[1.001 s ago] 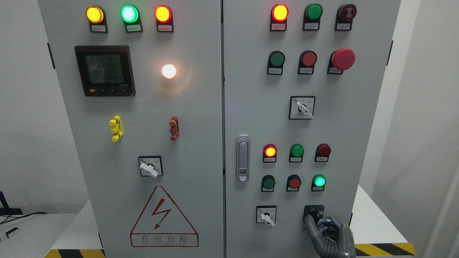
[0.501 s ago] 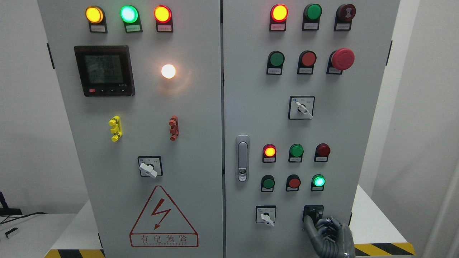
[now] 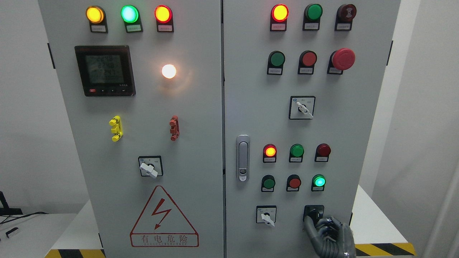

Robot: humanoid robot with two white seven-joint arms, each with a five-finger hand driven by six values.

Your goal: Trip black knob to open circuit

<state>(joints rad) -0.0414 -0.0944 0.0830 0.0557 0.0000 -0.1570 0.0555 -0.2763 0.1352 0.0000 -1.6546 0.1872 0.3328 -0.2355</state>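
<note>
Barely a twitch since half a second ago: the grey jointed right hand (image 3: 328, 234) sits in the same spot at the lower right of the frame, its fingers (image 3: 324, 226) still curled against the black knob (image 3: 313, 214), thumb up along the knob's left edge. Whether that counts as a firm grasp or just contact, I cannot tell from here.

Sweeping left to right now. On the left door of the grey metal cabinet (image 3: 200, 107), upper left, 3 lit round lamps in yellow, green and red sit above the black-framed digital meter (image 3: 105, 70). A glowing white lamp (image 3: 169, 71) shines to its right. Lower down, the white-handled rotary switch (image 3: 150, 166) sits above the red triangular lightning warning sign (image 3: 164, 216).

Centre frame, the silver door latch (image 3: 242, 157). Then the right door: the big red mushroom-head stop button (image 3: 343, 58) at upper right, and the small lit green lamp (image 3: 319, 181) directly above the knob at the door's bottom right.
</note>
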